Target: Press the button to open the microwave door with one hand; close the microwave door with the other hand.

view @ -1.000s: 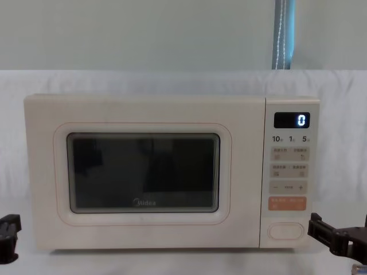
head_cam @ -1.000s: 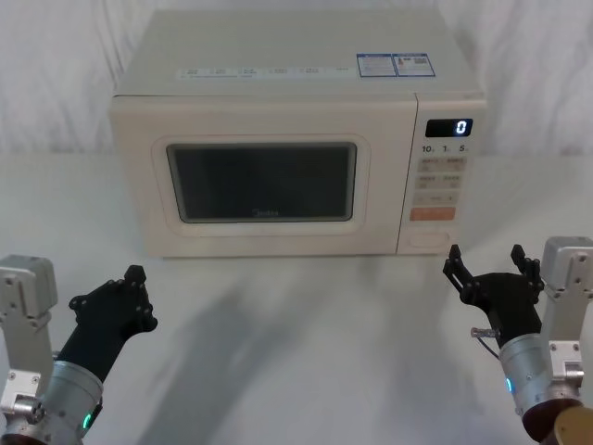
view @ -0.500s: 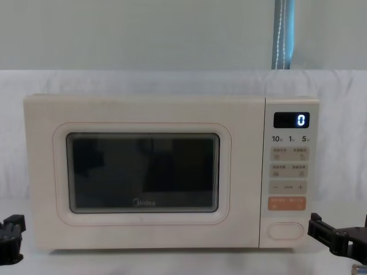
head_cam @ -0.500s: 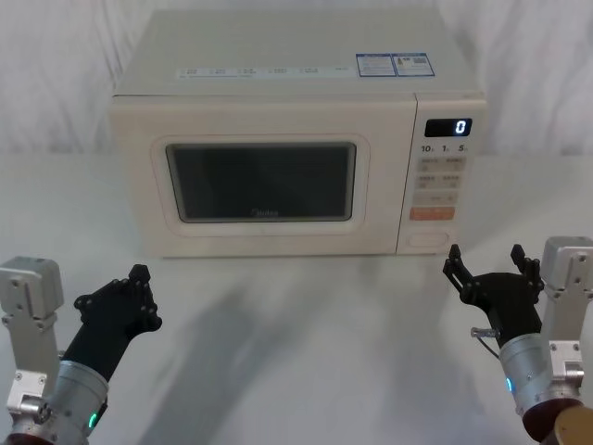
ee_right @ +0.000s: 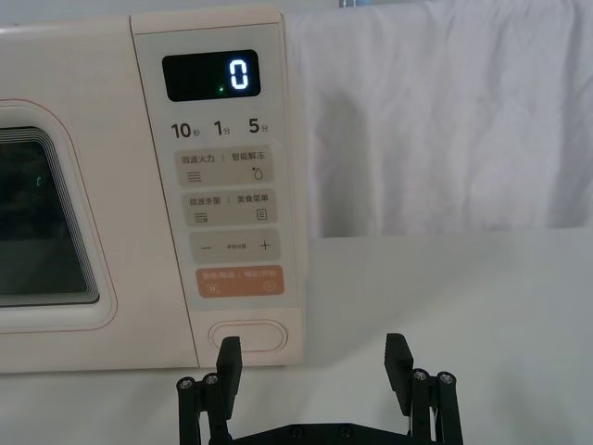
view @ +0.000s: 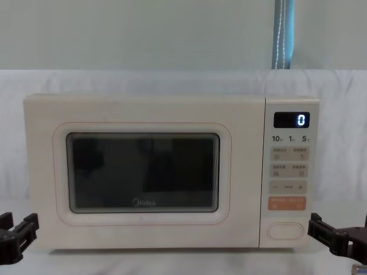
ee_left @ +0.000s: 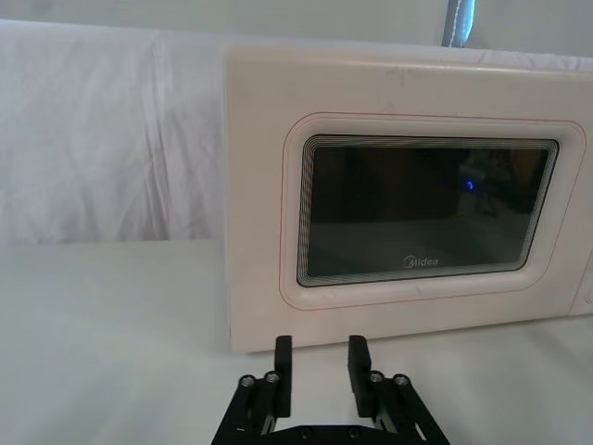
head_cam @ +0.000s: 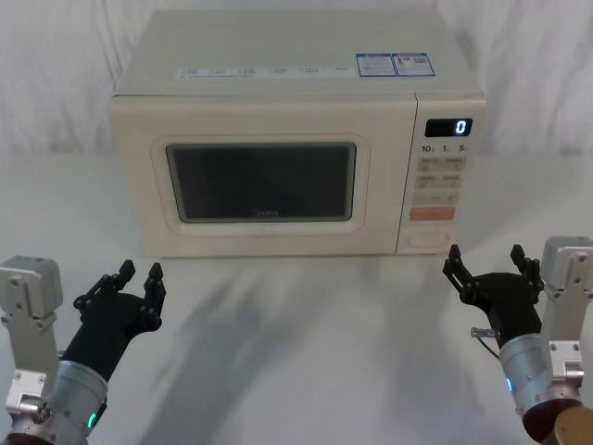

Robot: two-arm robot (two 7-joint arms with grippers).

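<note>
Ahead of right gripper [ee_right: 312, 357], fingers spread wide: cream oval button [ee_right: 248, 335], slightly leftward, well apart. Beyond left gripper [ee_left: 320, 355], fingers narrowly parted: microwave door [ee_left: 408, 219], closed, untouched.

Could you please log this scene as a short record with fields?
door: shut
button: unpressed, lowest on the panel
display: reads 0
left pincer: open, low, in front of the door's left end, touching nothing
right pincer: open, low, just in front of the button, touching nothing
</note>
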